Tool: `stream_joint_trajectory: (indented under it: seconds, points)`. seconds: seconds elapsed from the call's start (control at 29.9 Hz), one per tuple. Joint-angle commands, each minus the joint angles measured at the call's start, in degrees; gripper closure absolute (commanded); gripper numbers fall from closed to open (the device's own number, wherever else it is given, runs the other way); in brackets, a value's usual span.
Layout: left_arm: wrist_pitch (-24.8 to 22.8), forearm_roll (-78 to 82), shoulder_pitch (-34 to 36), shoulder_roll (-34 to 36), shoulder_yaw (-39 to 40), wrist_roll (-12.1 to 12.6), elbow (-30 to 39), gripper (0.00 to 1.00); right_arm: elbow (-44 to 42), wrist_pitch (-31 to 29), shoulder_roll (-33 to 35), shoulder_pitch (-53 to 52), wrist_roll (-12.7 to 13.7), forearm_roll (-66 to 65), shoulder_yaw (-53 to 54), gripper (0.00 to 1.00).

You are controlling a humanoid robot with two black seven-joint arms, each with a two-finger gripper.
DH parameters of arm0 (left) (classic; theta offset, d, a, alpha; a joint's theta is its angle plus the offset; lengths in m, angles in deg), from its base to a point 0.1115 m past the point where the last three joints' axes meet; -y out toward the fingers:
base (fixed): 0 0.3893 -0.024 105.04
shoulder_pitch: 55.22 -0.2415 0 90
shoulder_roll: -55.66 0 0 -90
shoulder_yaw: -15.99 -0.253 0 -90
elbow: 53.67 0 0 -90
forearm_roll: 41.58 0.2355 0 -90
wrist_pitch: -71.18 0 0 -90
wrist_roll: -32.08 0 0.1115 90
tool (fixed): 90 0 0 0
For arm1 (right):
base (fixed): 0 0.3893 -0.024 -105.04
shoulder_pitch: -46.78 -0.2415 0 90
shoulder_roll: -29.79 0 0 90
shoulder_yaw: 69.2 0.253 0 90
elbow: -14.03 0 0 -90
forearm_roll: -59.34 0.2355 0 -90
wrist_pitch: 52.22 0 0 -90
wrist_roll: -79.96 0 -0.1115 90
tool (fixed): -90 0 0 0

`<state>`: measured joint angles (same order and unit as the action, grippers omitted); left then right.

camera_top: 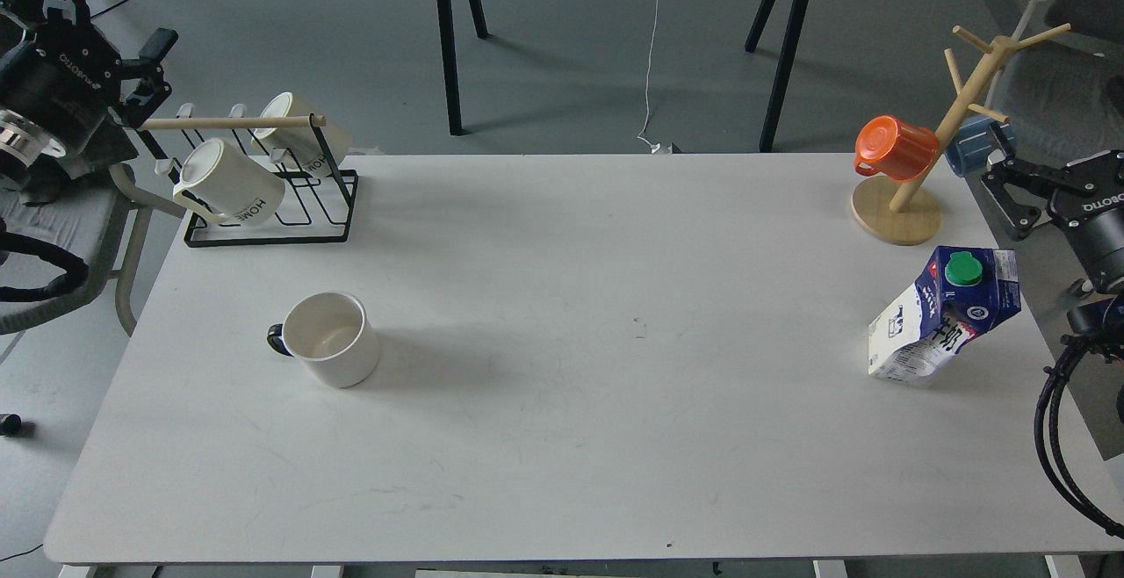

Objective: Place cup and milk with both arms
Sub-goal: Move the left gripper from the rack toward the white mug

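The cup (pixel 332 339), a white mug whose black handle points left, stands upright on the left half of the white table (pixel 562 297). The milk (pixel 944 314), a blue and white carton with a green cap, stands upright near the table's right edge. My left gripper (pixel 151 70) hovers off the table's far left corner, well behind the cup, open and holding nothing. My right gripper (pixel 1006 200) hangs beyond the right edge, just behind the milk and apart from it, also open and holding nothing.
A black wire rack (pixel 290 209) with a wooden bar holds two cream "HOME" mugs (pixel 230 184) at the far left. A wooden mug tree (pixel 897 209) at the far right carries an orange mug (pixel 896 149) and a blue one (pixel 979 146). Black table legs stand behind.
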<state>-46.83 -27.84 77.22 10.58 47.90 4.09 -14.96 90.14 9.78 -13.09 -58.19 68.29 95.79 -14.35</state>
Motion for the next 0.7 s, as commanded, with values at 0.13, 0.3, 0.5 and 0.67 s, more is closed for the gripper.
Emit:
stream_joint_trajectory:
  seconds: [0.13,0.3,0.5,0.67]
  points:
    - [0.0,-0.1,-0.9,0.8,-0.1,0.0,0.2,0.00,0.2,0.0,-0.2,0.5,-0.4,0.3,0.3,0.01]
    - [0.0,0.8,-1.1,0.8,-0.2,0.0,-0.8,0.00,-0.2,0.0,-0.5,0.6,-0.4,0.2,0.4,0.01]
    - [0.0,24.7,-1.0,3.8,0.0,0.0,0.2,0.00,-0.1,0.0,-0.7,0.6,-0.4,0.2,0.5,0.01]
    - [0.0,51.9,0.8,6.6,0.0,0.0,8.8,0.00,-0.4,0.0,-0.7,0.6,-0.4,0.2,0.5,0.01]
